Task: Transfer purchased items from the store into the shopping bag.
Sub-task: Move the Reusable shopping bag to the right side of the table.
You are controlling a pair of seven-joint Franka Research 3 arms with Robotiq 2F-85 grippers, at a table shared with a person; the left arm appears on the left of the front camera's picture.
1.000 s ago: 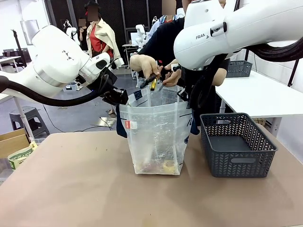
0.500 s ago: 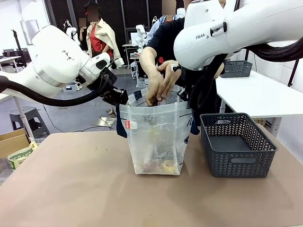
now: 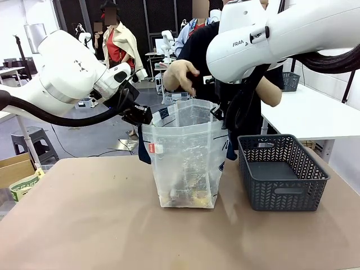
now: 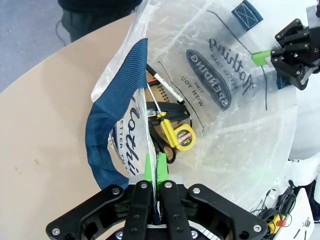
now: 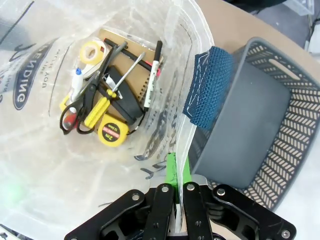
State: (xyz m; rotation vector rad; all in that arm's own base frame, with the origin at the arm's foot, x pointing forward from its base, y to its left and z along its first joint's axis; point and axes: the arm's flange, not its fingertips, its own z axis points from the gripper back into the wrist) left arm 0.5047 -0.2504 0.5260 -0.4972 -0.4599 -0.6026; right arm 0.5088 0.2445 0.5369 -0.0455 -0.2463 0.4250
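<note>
My left gripper (image 4: 153, 161) is clamped shut on the rim of the bag (image 4: 240, 125). Its pads press the film just beside a blue handle (image 4: 107, 145) that loops off to one side of the fingers. My right gripper (image 5: 178, 161) pinches the opposite rim the same way, and the second handle (image 5: 207, 90) flops just beyond its pads, toward the basket (image 5: 245, 125).

From the front, the bag (image 3: 185, 157) stands upright on the table (image 3: 84, 225), its long axis vertical. Its mouth faces up, stretched open between my left gripper (image 3: 138, 114) and my right arm.

The items (image 3: 188, 197) lie in a heap on the bag's floor, well below both sets of jaws. Down the right wrist view, a yellow tape measure (image 5: 112, 132) lies nearest my pads. The yellow grip of a screwdriver (image 5: 97, 110) sits beside it, shaft pointing away toward a brown notebook (image 5: 130, 55). A marker (image 5: 154, 75) lies lengthways along the notebook's spiral edge, and a roll of tape (image 5: 91, 51) sits at the far end of the heap.

The basket (image 3: 281, 174) stands just beside the bag on my right. A person's hand (image 3: 180, 76) hangs above the open mouth.
</note>
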